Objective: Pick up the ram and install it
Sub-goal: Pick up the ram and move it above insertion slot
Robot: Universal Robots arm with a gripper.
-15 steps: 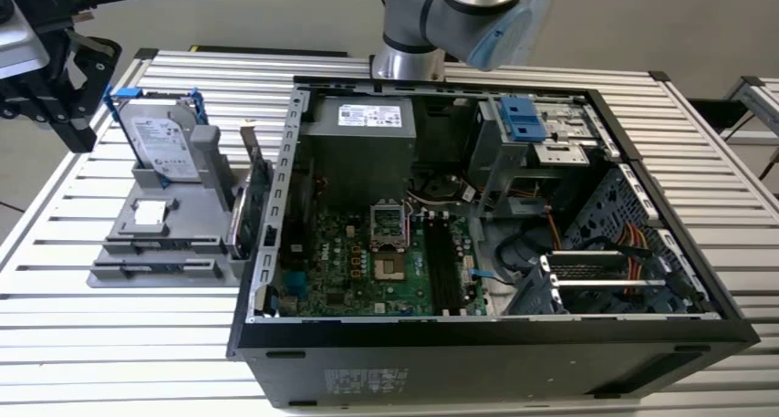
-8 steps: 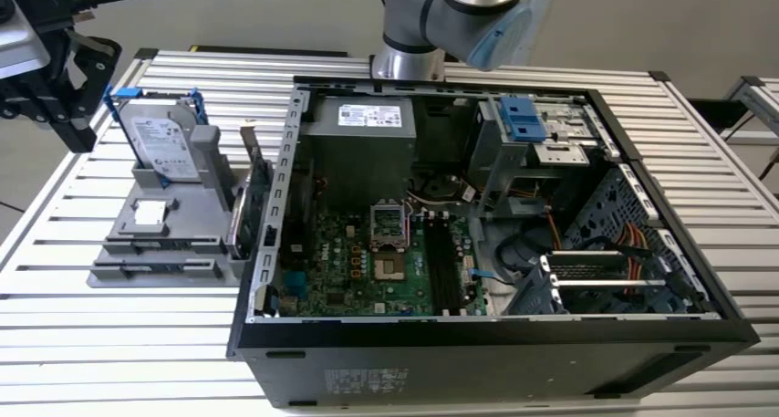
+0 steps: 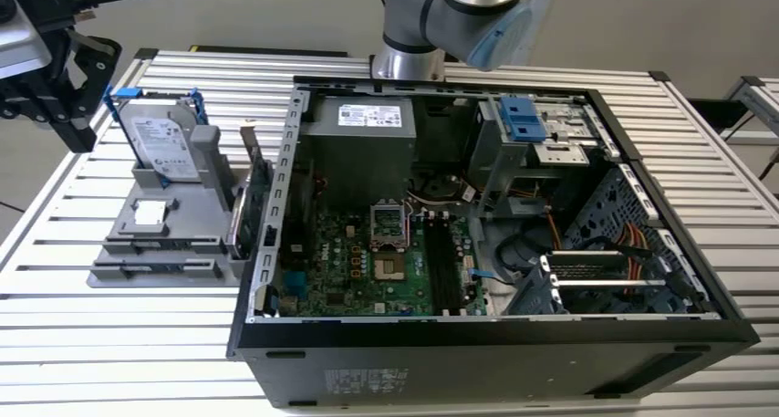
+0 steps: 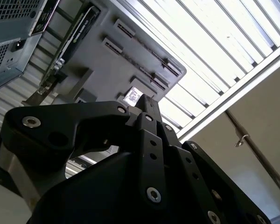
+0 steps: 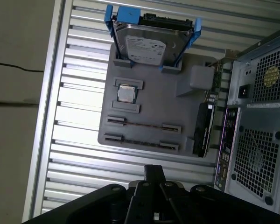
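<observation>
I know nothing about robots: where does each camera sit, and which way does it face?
Exterior view: off the arm, raised, looking down into the open black computer case on the slatted metal table; the silver-and-blue arm and the black gripper show.
First wrist view: on the arm, looking down on the grey plastic parts tray holding the silver hard drive in blue rails; the gripper shows.
Second wrist view: on the arm, looking slantwise past the gripper at that tray.
Shared: all three show tray and gripper.

Bright, even light from overhead. The slatted surface (image 5: 79,107) glares white in both wrist views; the pincer (image 4: 147,105) looks near-black, and the computer case (image 3: 487,362) is shadowed inside.
</observation>
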